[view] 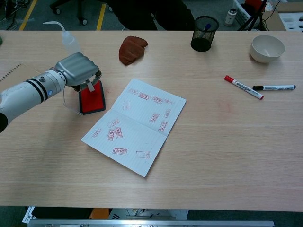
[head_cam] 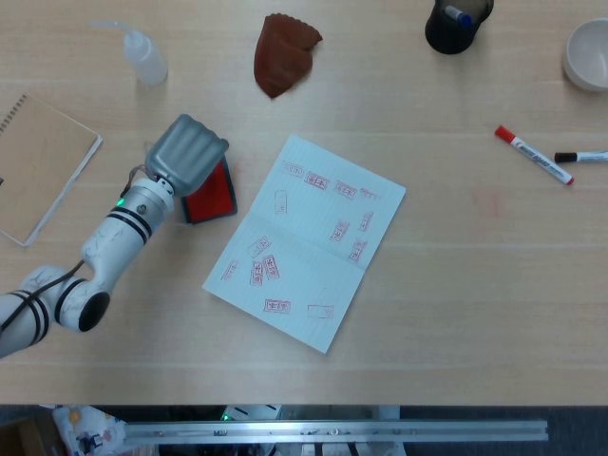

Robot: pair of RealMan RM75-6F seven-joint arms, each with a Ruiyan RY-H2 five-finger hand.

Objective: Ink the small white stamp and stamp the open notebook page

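My left hand [head_cam: 190,154] [view: 75,70] hovers over the back left part of the red ink pad [head_cam: 213,197] [view: 93,100]. In the chest view the small white stamp [view: 90,85] hangs from its fingers, lower end at the pad's back edge; I cannot tell if it touches the ink. The head view hides the stamp under the hand. The open notebook [head_cam: 306,237] [view: 135,124] lies just right of the pad, its pages carrying several red stamp marks. My right hand is not visible in either view.
A squeeze bottle [head_cam: 142,54] and a brown cloth [head_cam: 283,52] lie behind the pad. A black pen cup [view: 204,33], a white bowl [view: 267,47] and two markers [view: 243,86] sit at the right. A tan spiral notebook [head_cam: 38,166] lies at the far left.
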